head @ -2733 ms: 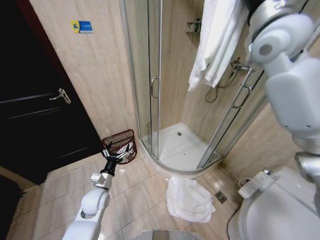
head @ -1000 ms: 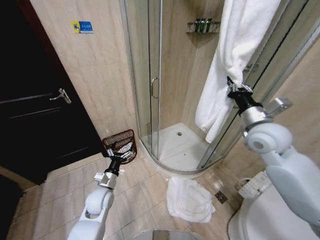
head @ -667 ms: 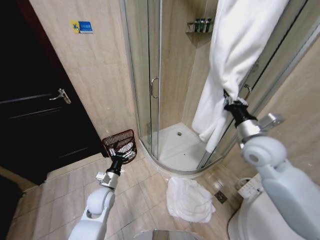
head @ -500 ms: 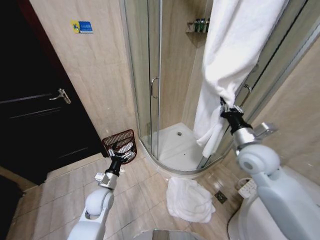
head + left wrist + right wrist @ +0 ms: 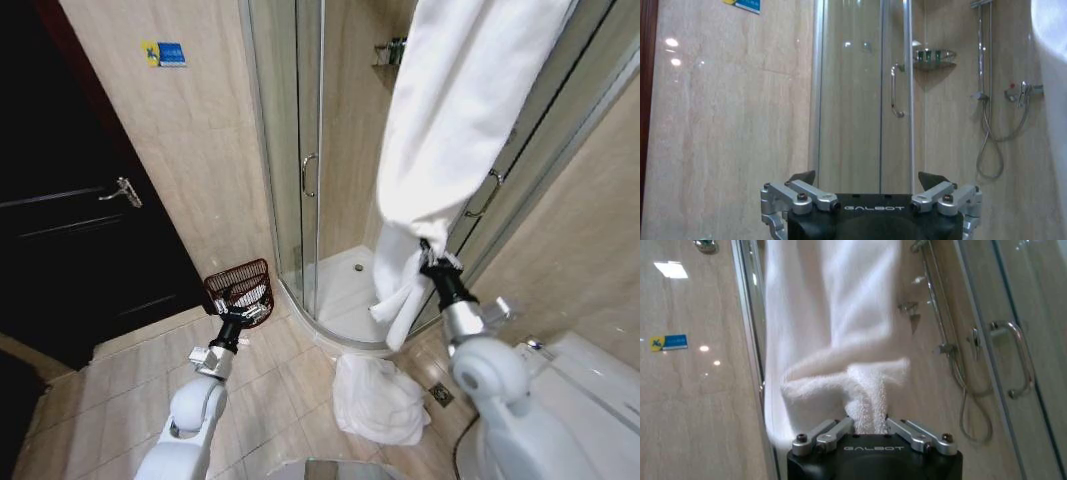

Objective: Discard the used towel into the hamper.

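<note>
The right gripper [image 5: 432, 262] is clamped on a white towel [image 5: 450, 140] in front of the shower stall [image 5: 330, 200]. In the right wrist view the gripper [image 5: 869, 426] has its two fingers [image 5: 830, 432] pinched on a bunched fold of the towel [image 5: 833, 330], and the cloth rises straight up from the jaws. In the head view the towel hangs stretched from somewhere above the picture's top edge down to the gripper, with a short loose tail drooping below the grip, just in front of the shower stall's sill.

The hamper [image 5: 240, 290] stands on the floor [image 5: 120, 400] against the wall, just beside the shower stall on the side toward the dark door [image 5: 70, 200]. It is well apart from the right gripper and the held towel, and much lower.

The left gripper [image 5: 243, 311] is held level in the air, well above the floor. In the left wrist view its fingers [image 5: 803, 192] are spread apart with nothing between them, pointing at the shower stall's glass.

A second white towel [image 5: 378, 398] lies crumpled on the floor in front of the shower stall's sill, under the right arm. A toilet [image 5: 560, 400] sits beside it.
</note>
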Motion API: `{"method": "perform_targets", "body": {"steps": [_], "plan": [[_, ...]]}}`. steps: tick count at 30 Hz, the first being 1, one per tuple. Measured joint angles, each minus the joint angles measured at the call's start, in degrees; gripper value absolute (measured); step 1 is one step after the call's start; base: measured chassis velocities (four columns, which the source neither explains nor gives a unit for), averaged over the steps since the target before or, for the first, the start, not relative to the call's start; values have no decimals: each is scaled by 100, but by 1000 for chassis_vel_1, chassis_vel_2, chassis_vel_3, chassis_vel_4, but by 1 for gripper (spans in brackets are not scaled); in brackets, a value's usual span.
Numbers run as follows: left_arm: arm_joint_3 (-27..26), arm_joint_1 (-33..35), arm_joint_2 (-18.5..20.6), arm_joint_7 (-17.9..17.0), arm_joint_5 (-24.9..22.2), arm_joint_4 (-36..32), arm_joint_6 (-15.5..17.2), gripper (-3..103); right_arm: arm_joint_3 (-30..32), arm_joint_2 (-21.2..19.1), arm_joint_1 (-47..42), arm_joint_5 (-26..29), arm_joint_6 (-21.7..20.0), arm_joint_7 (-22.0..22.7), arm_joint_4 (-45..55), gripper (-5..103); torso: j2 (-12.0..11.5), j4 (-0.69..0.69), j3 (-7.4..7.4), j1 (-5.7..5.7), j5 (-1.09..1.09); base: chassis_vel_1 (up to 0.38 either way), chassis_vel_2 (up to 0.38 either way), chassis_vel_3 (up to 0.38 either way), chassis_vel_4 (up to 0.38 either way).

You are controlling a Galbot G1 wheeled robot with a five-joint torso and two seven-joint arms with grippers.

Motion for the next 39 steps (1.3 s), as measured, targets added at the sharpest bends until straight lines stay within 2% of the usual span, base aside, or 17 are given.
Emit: {"method": "perform_targets", "body": {"steps": [3,4,10,11,14,22,39], "plan": [[-13,33,29,2,-46,-1,-24,100,-20,286,-262,-328,159,-77,6,8,0,0,0,0,0,0,0,0,0],[-13,33,29,2,-46,-1,-24,100,-20,286,-262,-328,159,-77,6,8,0,0,0,0,0,0,0,0,0],[-11,40,45,2,-101,-1,-55,100,-95,953,-621,-790,192,-189,314,8,0,0,0,0,-1,0,0,0,0],[-11,40,45,2,-101,-1,-55,100,-95,953,-621,-790,192,-189,314,8,0,0,0,0,-1,0,0,0,0],[-13,66,60,17,-112,-3,-65,100,-129,1215,-847,-1308,352,-299,383,8,0,0,1,1,2,0,0,0,0],[-5,140,86,101,-116,-10,-43,100,-52,1347,-1054,-1791,531,-333,489,8,0,0,1,0,-1,0,0,0,0],[-19,155,94,116,-74,-45,-36,100,-49,1264,-1029,-1803,523,-238,531,8,0,0,0,0,0,32,30,29,35]]}}
